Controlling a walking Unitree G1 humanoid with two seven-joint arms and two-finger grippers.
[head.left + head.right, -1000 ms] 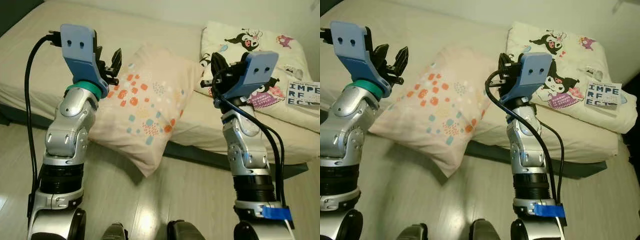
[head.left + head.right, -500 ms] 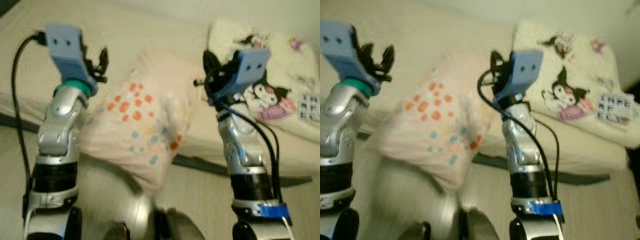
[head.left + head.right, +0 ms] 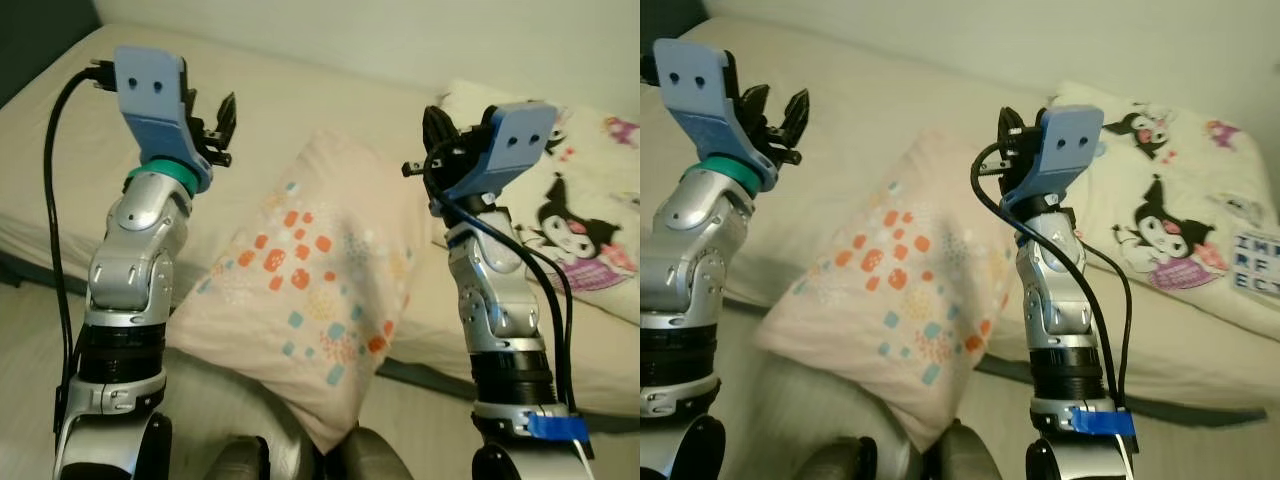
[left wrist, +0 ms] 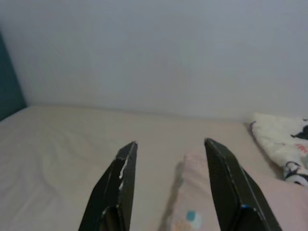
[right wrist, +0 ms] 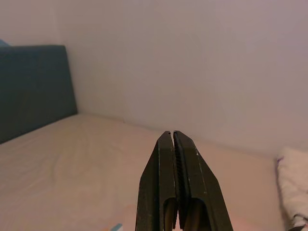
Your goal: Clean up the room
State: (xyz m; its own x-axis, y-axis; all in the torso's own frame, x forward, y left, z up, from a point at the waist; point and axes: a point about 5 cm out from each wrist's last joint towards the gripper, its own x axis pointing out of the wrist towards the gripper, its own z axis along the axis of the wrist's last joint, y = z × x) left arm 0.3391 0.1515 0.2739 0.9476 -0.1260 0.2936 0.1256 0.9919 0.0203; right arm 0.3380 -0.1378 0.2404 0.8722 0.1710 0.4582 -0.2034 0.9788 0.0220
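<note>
A pale pink pillow point(image 3: 325, 290) with orange and blue spots hangs half off the near edge of the bed point(image 3: 270, 110), its lower corner close to my feet. A white cartoon-print pillow point(image 3: 1160, 225) lies on the bed to the right with a small book point(image 3: 1252, 262) on it. My left gripper point(image 3: 222, 118) is raised above the bed to the left of the pink pillow, open with nothing between its fingers point(image 4: 122, 178). My right gripper point(image 3: 1008, 135) is raised between the two pillows, shut on nothing, its fingers point(image 5: 173, 178) pressed together.
The beige mattress stretches away to a white wall point(image 4: 154, 53). A dark headboard point(image 5: 33, 86) stands at the bed's left end. Black cables point(image 3: 50, 220) run along both arms. Light wooden floor point(image 3: 1200, 450) shows below the bed edge.
The camera has moved closer to the bed and shifted left, so the pink pillow looks bigger and lower. Both grippers stay raised and unchanged.
</note>
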